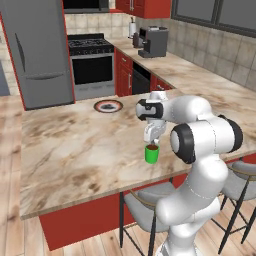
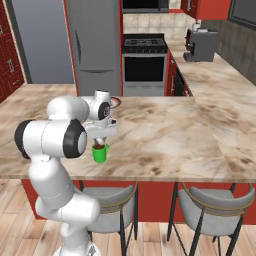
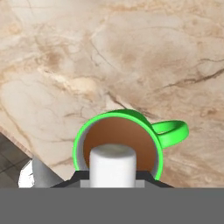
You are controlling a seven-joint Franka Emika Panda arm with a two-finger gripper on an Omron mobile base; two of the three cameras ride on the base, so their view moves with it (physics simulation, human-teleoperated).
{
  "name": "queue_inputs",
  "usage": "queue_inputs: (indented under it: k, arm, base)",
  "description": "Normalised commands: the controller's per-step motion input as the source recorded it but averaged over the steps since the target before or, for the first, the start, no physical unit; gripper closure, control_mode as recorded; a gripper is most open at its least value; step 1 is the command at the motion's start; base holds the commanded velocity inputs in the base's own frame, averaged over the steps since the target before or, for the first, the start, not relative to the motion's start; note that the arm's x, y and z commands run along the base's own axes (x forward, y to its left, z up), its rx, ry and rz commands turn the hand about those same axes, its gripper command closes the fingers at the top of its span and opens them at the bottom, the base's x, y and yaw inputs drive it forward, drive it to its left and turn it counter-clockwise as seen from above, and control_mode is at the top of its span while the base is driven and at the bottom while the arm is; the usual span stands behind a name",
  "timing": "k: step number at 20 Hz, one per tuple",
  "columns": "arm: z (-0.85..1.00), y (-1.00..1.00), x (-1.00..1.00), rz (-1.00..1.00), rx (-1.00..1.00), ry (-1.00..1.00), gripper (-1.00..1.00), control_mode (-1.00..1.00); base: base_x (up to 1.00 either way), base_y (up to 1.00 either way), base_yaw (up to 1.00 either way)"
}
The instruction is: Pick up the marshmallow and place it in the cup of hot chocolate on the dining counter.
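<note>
Step in hand: release of the marshmallow [image 3: 112,164] into the cup [image 3: 118,144].
Claw [image 3: 112,183] state: clamped on the marshmallow, one fingertip at each side of it.
Marshmallow position: held upright directly above the cup mouth, over the brown drink.
Cup position: upright near the front edge of the counter [image 1: 70,150], handle pointing away from the claw.
Alignment: in the hand view the marshmallow sits within the green rim; judged ready to drop.
Procedure: keep the claw vertical and centred; part the fingers without sideways motion.
Caution: the rim lies close below; avoid knocking the cup.
Bystander: plate [image 1: 108,106], well apart.
</note>
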Motion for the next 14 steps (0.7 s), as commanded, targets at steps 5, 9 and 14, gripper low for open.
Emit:
queue_inputs:
  k: [5,9,14]
  arm:
    - [-0.05,0.0,0.02,0.0,0.0,0.0,1.0,-1.0]
    - [-0.01,0.01,0.03,0.0,0.0,0.0,1.0,-1.0]
    - [0.0,0.01,0.0,0.0,0.0,0.0,-1.0,-1.0]
  base:
    - [0.0,0.0,0.0]
    - [0.0,0.0,0.0]
    - [0.0,0.0,0.0]
